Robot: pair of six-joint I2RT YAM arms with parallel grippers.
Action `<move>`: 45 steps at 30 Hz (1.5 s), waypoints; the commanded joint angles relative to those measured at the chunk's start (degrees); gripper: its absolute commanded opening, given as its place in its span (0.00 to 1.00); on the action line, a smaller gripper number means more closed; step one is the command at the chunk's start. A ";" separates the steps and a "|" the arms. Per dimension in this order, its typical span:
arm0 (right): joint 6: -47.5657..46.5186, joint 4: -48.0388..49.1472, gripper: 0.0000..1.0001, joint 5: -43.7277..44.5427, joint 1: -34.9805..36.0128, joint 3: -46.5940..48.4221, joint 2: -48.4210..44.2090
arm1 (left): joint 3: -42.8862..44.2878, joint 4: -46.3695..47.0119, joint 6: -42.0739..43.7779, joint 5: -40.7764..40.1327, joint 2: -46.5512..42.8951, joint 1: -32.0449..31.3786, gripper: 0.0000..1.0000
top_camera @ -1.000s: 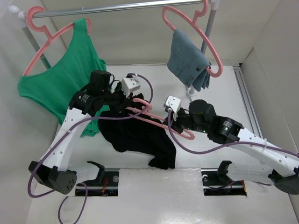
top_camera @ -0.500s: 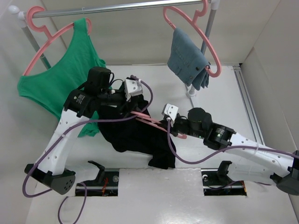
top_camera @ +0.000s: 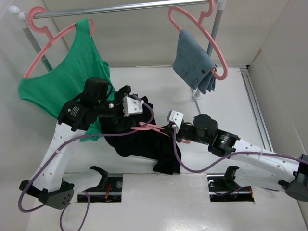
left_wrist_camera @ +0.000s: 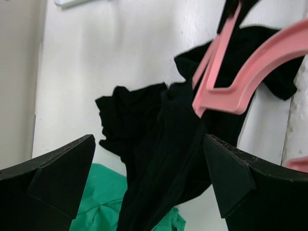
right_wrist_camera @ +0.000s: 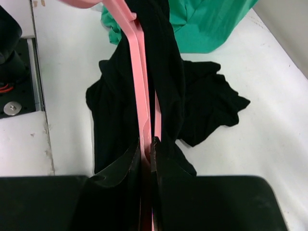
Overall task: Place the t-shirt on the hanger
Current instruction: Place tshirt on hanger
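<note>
Brightness: we see bright, even light in all three views.
Glare: the white table [top_camera: 159, 192] is washed out near the front of the top view.
Shadows: we find only soft, pale grey ones on the table.
Dark parts: the t-shirt [top_camera: 139, 142] is so black that we can hardly see its folds, and the left gripper [left_wrist_camera: 149, 139] shows as flat black shapes.
Blur: the hanger [right_wrist_camera: 137, 96] goes soft close to the right wrist lens.
Edges: the rail [top_camera: 120, 7] looks straight to us in the top view.
</note>
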 commanded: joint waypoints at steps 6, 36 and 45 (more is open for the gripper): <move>0.99 4.52 0.00 2.27 -0.45 -0.45 -1.50 | -8.38 -6.48 13.60 0.71 -0.58 3.58 0.95; 3.36 1.63 0.32 6.83 -0.45 7.09 0.69 | -23.06 16.09 -5.16 -5.60 -5.14 3.58 0.00; 22.94 -3.57 0.89 30.89 -0.45 11.25 -4.66 | -24.73 25.84 -17.48 -12.36 -7.52 3.58 0.00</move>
